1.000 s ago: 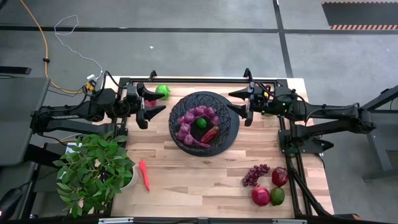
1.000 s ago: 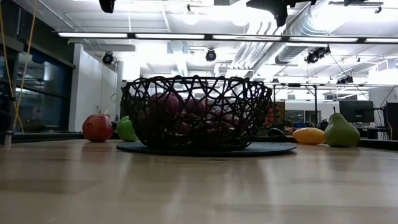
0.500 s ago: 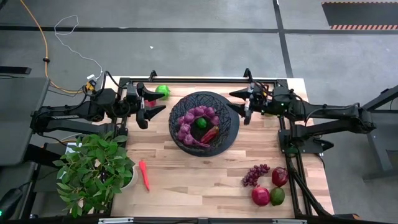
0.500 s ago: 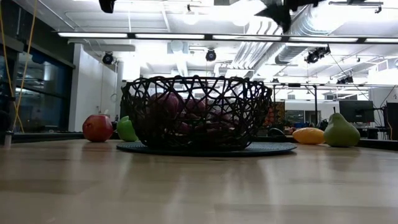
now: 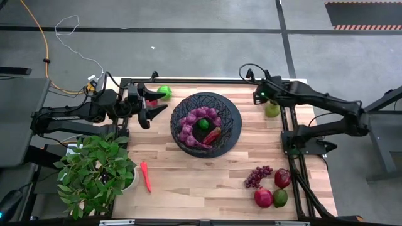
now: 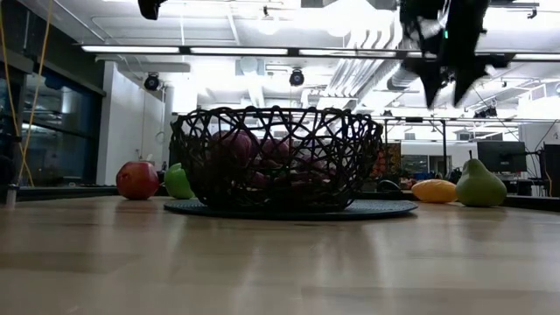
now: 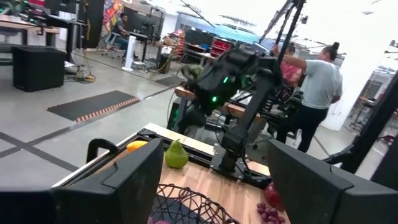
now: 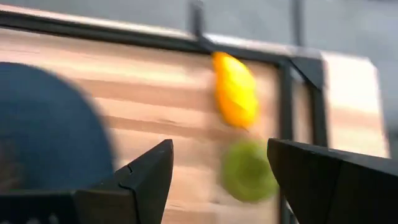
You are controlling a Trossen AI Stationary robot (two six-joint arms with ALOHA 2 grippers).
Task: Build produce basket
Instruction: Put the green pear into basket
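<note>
The black mesh basket [image 5: 206,122] stands at the table's far middle and holds a string of purple onion-like bulbs, a green fruit [image 5: 203,124] and a red pepper [image 5: 211,134]. My right gripper [image 6: 446,87] hangs open to the right of the basket, tipped downward, above a yellow mango [image 8: 235,90] and a green pear [image 5: 272,110] that lie on the table. My left gripper [image 5: 154,108] stays open and level to the left of the basket, with a green fruit [image 5: 164,91] and a red apple [image 6: 137,179] beside it. Neither gripper holds anything.
A leafy potted plant [image 5: 94,172] fills the near left corner, with a red-orange pepper [image 5: 146,176] lying beside it. Grapes [image 5: 257,176], two red fruits [image 5: 263,197] and a green one [image 5: 280,198] lie at the near right. A person [image 7: 317,87] stands beyond the table.
My right gripper has swung away from the basket toward the table's far right corner, sunk a little and tipped from level to pointing downward over the mango and pear. Its fingers have stayed open. The produce and the basket have not moved.
</note>
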